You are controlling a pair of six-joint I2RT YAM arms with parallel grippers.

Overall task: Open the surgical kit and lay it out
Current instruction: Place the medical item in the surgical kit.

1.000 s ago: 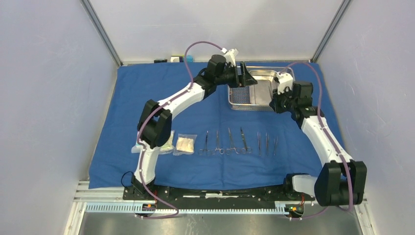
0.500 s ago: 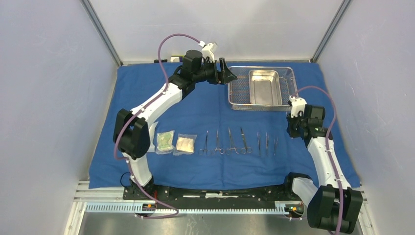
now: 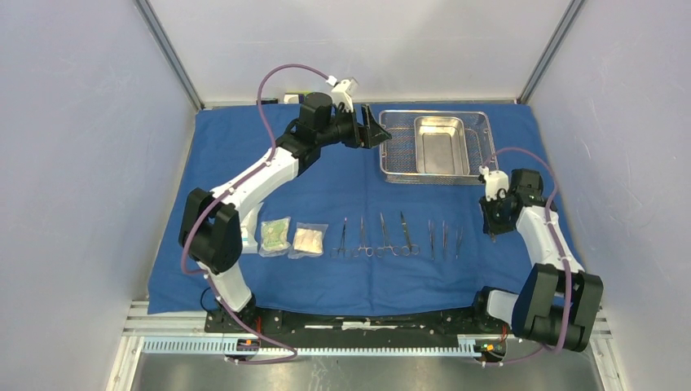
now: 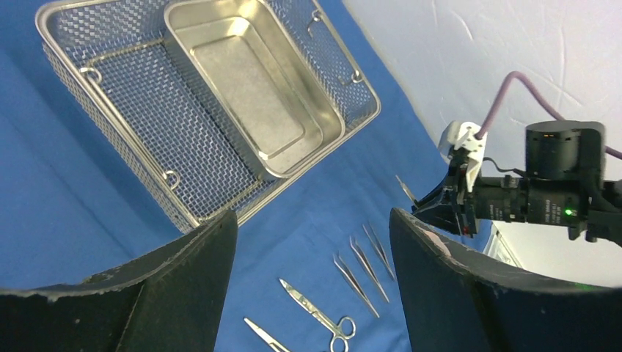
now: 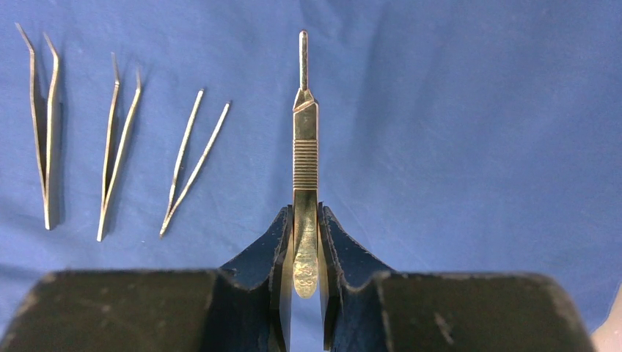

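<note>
Pointing straight out of the clamped right jaws is a scalpel handle (image 5: 305,147); left jaws gape.

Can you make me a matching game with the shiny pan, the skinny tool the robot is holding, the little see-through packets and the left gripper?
Things:
1. shiny rectangular steel pan
2. slim ridged metal handle tool
3. small clear plastic packets
4. left gripper

Places or states:
A. jaws wide open, holding nothing
B. lying on the big blue cloth, left of the slim metal scissor-like instruments
C. inside the steel mesh tray
D. pinched in the right gripper

Pairs: 1-C, 2-D, 3-B, 4-A
</note>
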